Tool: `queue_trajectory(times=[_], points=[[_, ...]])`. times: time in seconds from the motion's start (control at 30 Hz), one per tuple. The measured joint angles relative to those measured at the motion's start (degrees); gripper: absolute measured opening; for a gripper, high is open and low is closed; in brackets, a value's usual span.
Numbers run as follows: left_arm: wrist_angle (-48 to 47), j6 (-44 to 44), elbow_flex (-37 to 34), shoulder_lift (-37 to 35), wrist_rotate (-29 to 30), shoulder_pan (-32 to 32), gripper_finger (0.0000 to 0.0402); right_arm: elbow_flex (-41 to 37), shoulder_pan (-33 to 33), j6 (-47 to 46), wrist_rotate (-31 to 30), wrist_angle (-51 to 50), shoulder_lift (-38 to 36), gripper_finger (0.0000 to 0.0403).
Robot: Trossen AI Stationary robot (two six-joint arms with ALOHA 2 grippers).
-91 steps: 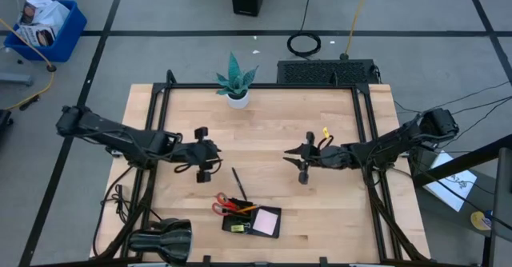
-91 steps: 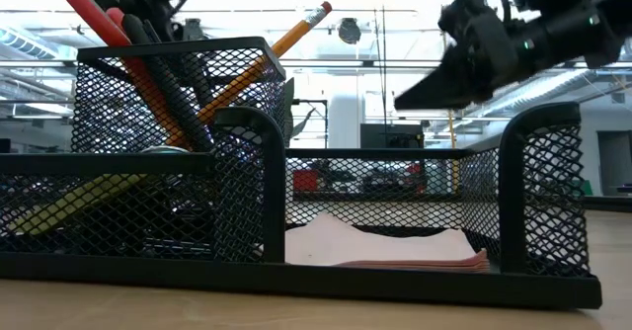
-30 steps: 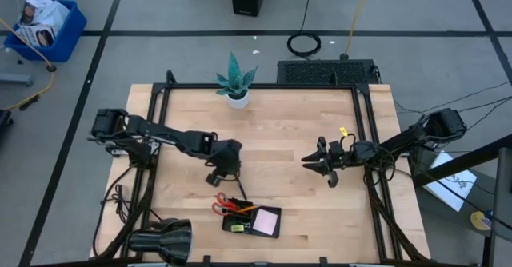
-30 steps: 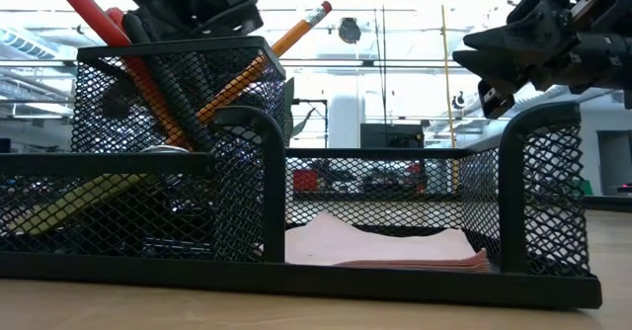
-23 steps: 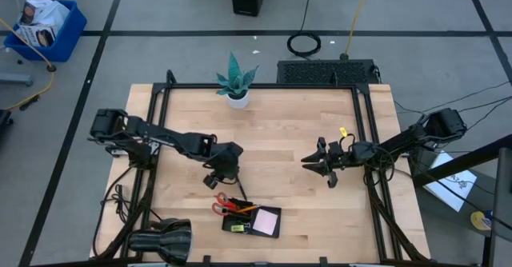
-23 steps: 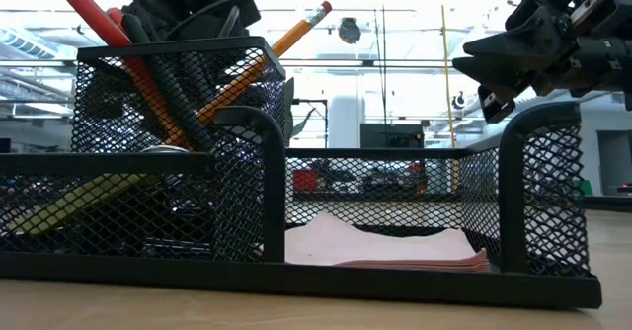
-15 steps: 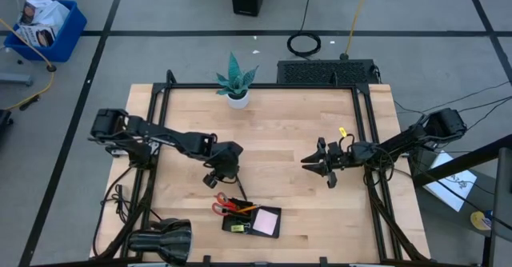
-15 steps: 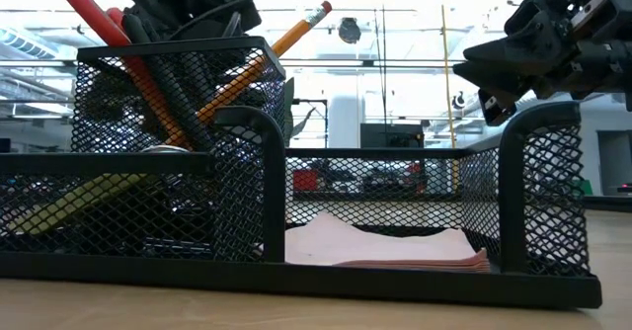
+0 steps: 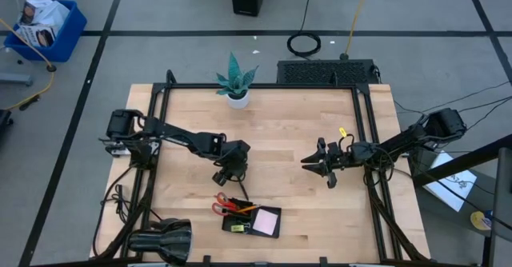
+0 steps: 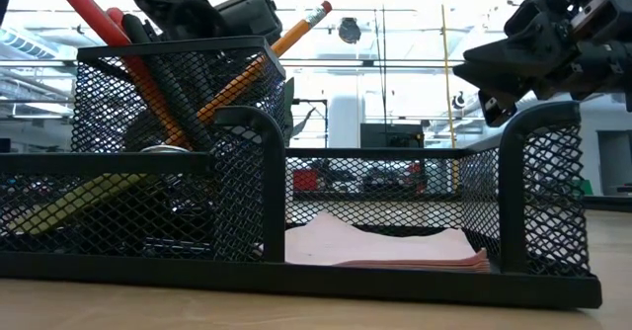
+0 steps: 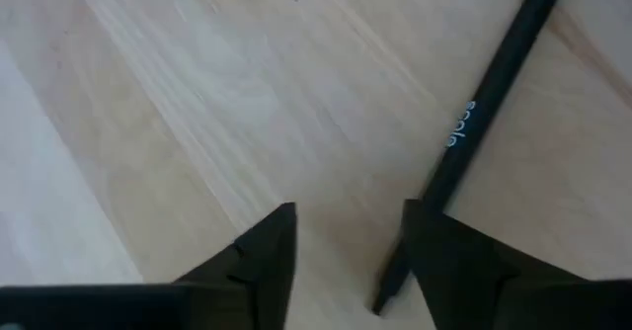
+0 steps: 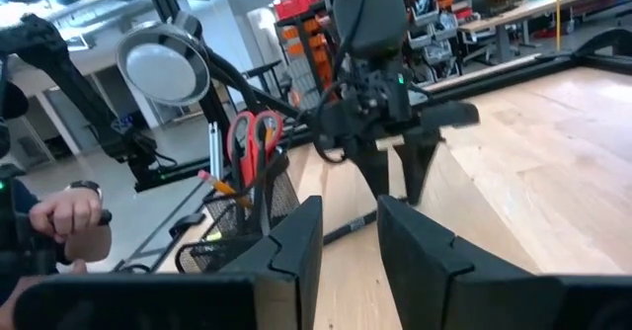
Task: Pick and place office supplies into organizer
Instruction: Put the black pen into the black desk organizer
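Near the table's far edge stands a potted teal plant (image 9: 236, 81), well apart from the work area; a black lamp-like cylinder (image 9: 162, 241) sits at the near left corner, beside the organizer (image 9: 251, 221). On the bare wood between the left gripper (image 9: 230, 169) and the organizer lies a thin black pen (image 9: 238, 181), nothing standing in its way. The left gripper points down with its fingers (image 11: 265, 256) spread, one on each side of the pen's end (image 11: 484, 103), not closed on it. The right gripper (image 9: 318, 161) hovers over the table's right half, fingers (image 12: 296, 241) slightly apart and holding nothing. The organizer's upright mesh cup holds red-handled scissors (image 9: 223, 205) and an orange pencil (image 10: 259, 65); its low open bay holds a pale pink note pad (image 10: 380, 245), and a small yellow piece (image 9: 236, 228) lies in a front compartment.
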State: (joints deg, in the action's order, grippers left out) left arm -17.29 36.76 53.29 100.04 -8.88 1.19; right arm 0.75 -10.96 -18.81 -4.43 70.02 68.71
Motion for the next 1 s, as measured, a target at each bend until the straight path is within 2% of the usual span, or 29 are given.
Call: queue_trajectory(times=[0.2,0.53,0.73,1.0], points=[[-0.4,-0.5,-0.1,-0.1,0.1,0.2,0.0225,0.0,0.0,0.0,0.0,0.0,0.0,0.0091],[-0.8,-1.2,0.4,-1.3,2.2,2.1,0.0210,0.0,0.0,0.0,0.0,-0.1,0.0,0.0091],[-2.4,-9.6,2.6,-1.3,2.7,2.3,0.0220,0.0,0.0,0.0,0.0,-0.4,0.0,0.0091],[-6.0,-12.6,2.4,-1.0,1.9,2.7,0.0205,0.0,0.0,0.0,0.0,-0.4,0.0,0.0091]])
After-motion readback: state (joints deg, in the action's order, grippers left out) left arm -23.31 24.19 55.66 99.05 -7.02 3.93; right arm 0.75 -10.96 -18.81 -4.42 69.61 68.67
